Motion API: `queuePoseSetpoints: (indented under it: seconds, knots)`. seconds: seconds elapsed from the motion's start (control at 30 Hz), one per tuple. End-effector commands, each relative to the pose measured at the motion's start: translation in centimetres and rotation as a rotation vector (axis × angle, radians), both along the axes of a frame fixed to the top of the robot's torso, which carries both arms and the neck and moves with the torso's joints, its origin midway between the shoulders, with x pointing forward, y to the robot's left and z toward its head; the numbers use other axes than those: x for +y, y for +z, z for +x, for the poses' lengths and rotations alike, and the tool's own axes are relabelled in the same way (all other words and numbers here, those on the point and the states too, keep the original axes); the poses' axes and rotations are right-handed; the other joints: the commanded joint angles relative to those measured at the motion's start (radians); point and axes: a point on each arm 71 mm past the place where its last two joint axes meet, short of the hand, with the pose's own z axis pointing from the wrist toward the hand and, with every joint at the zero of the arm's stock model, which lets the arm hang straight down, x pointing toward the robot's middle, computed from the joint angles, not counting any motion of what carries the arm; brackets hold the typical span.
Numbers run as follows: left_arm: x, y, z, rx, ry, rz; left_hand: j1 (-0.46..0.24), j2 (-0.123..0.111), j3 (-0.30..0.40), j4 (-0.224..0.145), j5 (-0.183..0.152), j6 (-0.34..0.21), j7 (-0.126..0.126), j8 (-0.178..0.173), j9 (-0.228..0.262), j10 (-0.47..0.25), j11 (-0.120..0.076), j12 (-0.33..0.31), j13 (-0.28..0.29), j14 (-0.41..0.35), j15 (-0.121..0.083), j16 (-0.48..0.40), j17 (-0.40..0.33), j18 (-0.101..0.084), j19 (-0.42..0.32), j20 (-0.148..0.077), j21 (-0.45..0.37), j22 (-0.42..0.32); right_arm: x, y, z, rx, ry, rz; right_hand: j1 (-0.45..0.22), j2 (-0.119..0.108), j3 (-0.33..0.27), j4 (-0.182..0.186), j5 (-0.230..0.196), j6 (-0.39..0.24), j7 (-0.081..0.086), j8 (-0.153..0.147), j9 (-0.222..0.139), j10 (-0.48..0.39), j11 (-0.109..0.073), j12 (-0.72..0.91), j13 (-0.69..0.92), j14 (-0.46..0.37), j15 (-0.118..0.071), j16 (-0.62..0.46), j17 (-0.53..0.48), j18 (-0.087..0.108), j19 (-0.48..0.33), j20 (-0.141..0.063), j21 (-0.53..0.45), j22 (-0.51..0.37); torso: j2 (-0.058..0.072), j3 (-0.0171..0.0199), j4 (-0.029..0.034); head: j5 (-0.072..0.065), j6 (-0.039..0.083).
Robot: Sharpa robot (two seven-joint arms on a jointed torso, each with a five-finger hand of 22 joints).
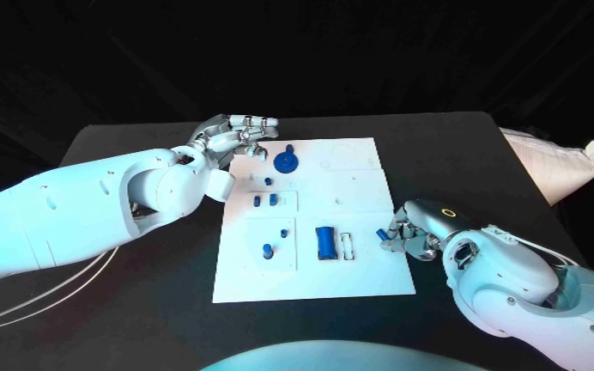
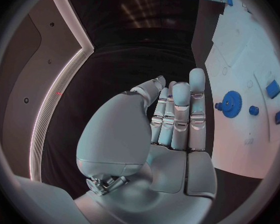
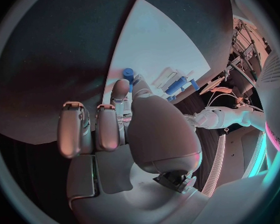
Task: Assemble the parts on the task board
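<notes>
The white task board (image 1: 359, 281) lies in the middle of the black table. On it are a blue gear (image 1: 287, 162) (image 2: 230, 103), several small blue parts (image 1: 257, 202) and a longer blue block (image 1: 325, 243). My left hand (image 1: 235, 136) (image 2: 174, 119) hovers at the board's far left corner, close to the gear, with its fingers side by side and nothing in them. My right hand (image 1: 415, 229) (image 3: 124, 119) sits at the board's right edge. It pinches a small blue part (image 3: 128, 73) (image 1: 387, 246) at its fingertips, well above the board's surface.
A narrow white slot piece (image 1: 348, 245) stands beside the blue block. Two small blue parts (image 1: 269, 252) lie in the near-left panel of the board. Bare black table (image 1: 136, 311) surrounds the board. A pale cloth (image 1: 551, 165) lies at the table's right edge.
</notes>
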Motion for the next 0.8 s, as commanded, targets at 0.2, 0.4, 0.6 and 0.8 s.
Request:
queuePoseSetpoints:
  seconds: [0.2,0.4,0.6,0.8]
  knots:
    - [-0.4,0.2,-0.2,-0.005,-0.025,-0.018,-0.003,0.001,-0.006,-0.001,0.0,-0.01,0.0,0.003,-0.001,-0.007,0.0,0.006,0.001,-0.006,0.003,-0.002,-0.001,0.02,0.0,0.002,-0.005,-0.001,0.0,-2.1,-0.6,0.062,0.064,-0.216,0.036,-0.004,0.025,-0.012,-0.047,0.0,0.007,-0.007,-0.012,-0.012,0.0,-0.02,-0.008,0.039,0.007,-0.009,-0.005,0.006,-0.01,0.001,-0.008,-0.005,0.001,0.0014,-0.0019,0.002,0.001]
    - [-0.4,0.2,-0.2,-0.006,-0.026,-0.019,-0.003,0.001,-0.006,-0.001,0.0,-0.01,0.0,0.003,-0.001,-0.007,0.0,0.006,0.001,-0.006,0.003,-0.002,-0.001,0.02,0.0,0.002,-0.005,-0.001,0.1,-2.2,-0.6,0.046,0.064,-0.208,0.066,0.012,0.061,-0.023,-0.042,0.004,0.004,-0.009,-0.014,-0.011,-0.003,-0.023,-0.008,0.04,0.004,-0.008,-0.002,0.005,-0.008,0.0,-0.008,-0.003,0.0,0.0008,0.0005,-0.001,0.0]
    - [-0.4,0.2,-0.2,-0.008,-0.024,-0.019,-0.003,0.001,-0.006,-0.001,0.0,-0.01,0.0,0.003,-0.001,-0.007,0.0,0.006,0.001,-0.006,0.003,-0.002,-0.001,0.02,0.0,0.002,-0.005,-0.001,0.4,-1.8,-0.7,0.022,0.033,-0.113,0.142,0.043,0.168,-0.064,-0.02,0.007,0.003,-0.014,-0.017,-0.018,-0.007,-0.04,-0.018,0.042,0.001,-0.008,0.003,0.004,-0.003,-0.006,-0.005,0.002,0.001,0.002,-0.0014,0.0,0.004]
    - [-0.5,0.2,-0.2,-0.009,-0.027,-0.015,-0.002,0.002,-0.006,-0.002,0.001,-0.011,-0.001,0.004,-0.001,-0.008,0.0,0.008,0.001,-0.007,0.003,-0.001,-0.002,0.02,0.001,0.002,-0.006,-0.002,0.5,-1.2,-0.9,0.037,-0.046,0.076,0.128,0.033,0.259,-0.067,0.008,0.006,0.005,-0.018,-0.018,-0.011,-0.005,-0.052,-0.026,0.043,0.002,-0.006,0.007,0.002,0.004,-0.005,-0.001,0.01,0.001,0.0016,-0.0008,-0.001,0.005]
